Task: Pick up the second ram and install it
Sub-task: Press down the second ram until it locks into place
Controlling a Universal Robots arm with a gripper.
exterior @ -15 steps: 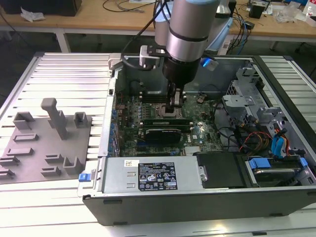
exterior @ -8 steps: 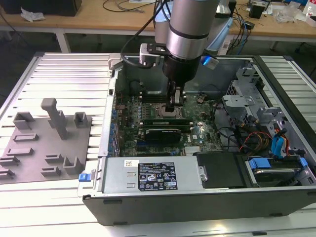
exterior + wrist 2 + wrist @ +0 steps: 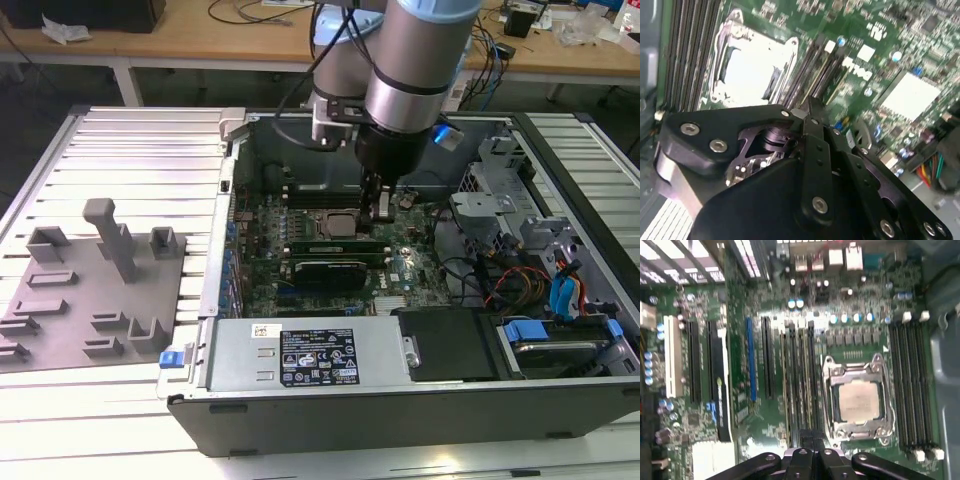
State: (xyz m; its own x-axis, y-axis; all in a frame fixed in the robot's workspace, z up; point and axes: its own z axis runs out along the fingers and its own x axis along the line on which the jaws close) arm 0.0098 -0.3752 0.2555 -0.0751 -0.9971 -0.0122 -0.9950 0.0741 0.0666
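Grey plastic blocks (image 3: 100, 270) well off to the exterior view's left of the computer case (image 3: 400, 400). Inside the case, green memory stick (image 3: 335, 243) lying in its slot just beside the chip socket (image 3: 338, 222). Gripper (image 3: 381, 205) low over the socket's far end, fingers pressed together, holding nothing.

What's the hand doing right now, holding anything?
Hand: down inside the open computer case, over the memory slots beside the square silver-framed CPU socket; closed, holding nothing.

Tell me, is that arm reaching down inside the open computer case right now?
Yes. In the exterior view the gripper hangs inside the computer case, just above the green motherboard beside the CPU socket.
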